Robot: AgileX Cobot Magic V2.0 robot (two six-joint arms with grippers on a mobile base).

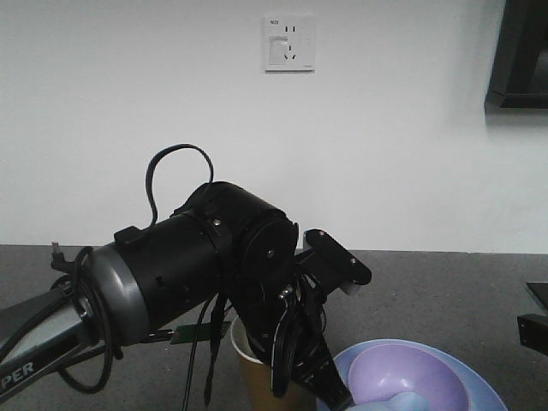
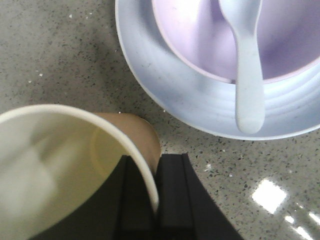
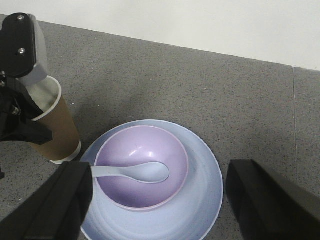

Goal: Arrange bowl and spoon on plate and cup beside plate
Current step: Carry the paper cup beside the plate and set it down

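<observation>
Two claws show here. On the speckled grey tabletop [image 3: 165,75] sits the round light blue plate [image 3: 207,187], and the small lavender-purple bowl [image 3: 142,160] rests on it. The short pale bluish-white spoon [image 3: 142,172] lies in the bowl, its handle pointing to nine o'clock over the rim. The brown paper cup [image 3: 55,132] stands upright just beside the plate, at about ten o'clock from it. The left claw [image 2: 156,192] pinches the cup's rim, one finger inside and one outside. The right claw [image 3: 160,210] is spread wide above the plate, touching nothing.

Cup [image 3: 52,127] crowds plate [image 3: 207,175] left; right side open.
</observation>
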